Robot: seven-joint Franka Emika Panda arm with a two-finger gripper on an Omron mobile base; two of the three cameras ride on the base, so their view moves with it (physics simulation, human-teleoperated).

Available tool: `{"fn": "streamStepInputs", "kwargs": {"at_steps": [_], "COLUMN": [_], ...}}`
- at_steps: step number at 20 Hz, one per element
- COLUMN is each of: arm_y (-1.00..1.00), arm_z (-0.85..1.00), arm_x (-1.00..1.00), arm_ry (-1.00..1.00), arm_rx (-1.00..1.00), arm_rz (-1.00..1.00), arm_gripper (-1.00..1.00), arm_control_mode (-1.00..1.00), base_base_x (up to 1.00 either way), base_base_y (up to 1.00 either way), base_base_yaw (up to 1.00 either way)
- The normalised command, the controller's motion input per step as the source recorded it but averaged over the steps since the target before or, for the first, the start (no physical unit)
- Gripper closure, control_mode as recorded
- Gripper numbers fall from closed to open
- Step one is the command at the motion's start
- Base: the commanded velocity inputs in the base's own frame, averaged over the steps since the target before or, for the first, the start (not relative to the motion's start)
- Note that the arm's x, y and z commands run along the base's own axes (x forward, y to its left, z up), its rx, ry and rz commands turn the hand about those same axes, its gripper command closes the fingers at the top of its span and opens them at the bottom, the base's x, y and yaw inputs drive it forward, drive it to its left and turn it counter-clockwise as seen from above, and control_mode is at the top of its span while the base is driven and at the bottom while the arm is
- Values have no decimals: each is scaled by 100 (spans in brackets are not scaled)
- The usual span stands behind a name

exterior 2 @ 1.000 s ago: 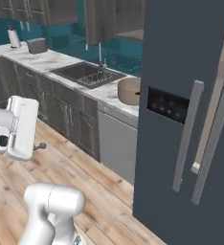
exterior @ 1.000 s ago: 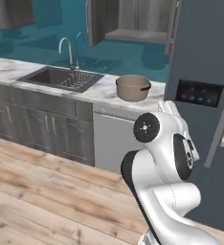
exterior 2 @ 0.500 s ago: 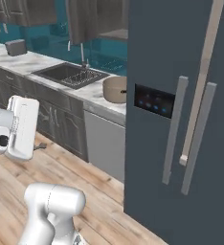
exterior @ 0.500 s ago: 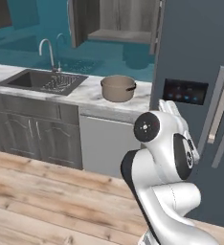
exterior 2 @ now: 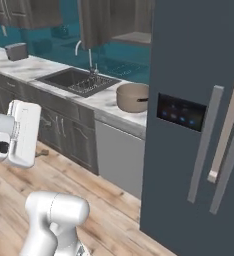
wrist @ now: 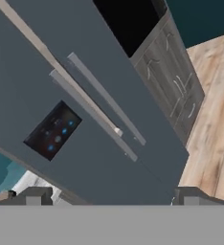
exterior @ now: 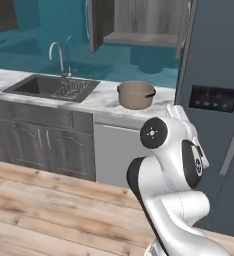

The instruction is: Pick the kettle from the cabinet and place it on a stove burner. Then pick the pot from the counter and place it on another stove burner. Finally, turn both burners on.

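- While the white arm [exterior: 171, 165] stands folded close above its base, its upper links are bunched and its hand faces the tall grey refrigerator [exterior 2: 199, 75].
- The gripper [wrist: 112, 195] has its two dark fingertips [wrist: 33, 195] set wide apart, with nothing between them.
- The tan pot [exterior: 135, 94] sits upright on the marble counter [exterior: 101, 100], between the sink [exterior: 51, 87] and the refrigerator.
- The cabinet [exterior: 139, 22] hangs open above the pot, showing its shelf.
- A dark panel [wrist: 52, 130] and two long handles [wrist: 102, 112] lie ahead of the hand.
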Motion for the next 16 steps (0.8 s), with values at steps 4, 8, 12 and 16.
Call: {"fn": "streamStepInputs", "kwargs": {"at_steps": [4,8,12,16], "arm_y": [0,0,0,0], "arm_z": [0,0,0,0], "arm_x": [0,0,0,0], "arm_ry": [0,0,0,0], "arm_rx": [0,0,0,0], "arm_rz": [0,0,0,0], "arm_gripper": [-100,-100,-100,-100], "arm_control_mode": [100,100,100,100], "base_base_x": [51,54,55,54], "base_base_y": [36,32,27,21], "base_base_yaw": [-7,-7,-6,-9]}}
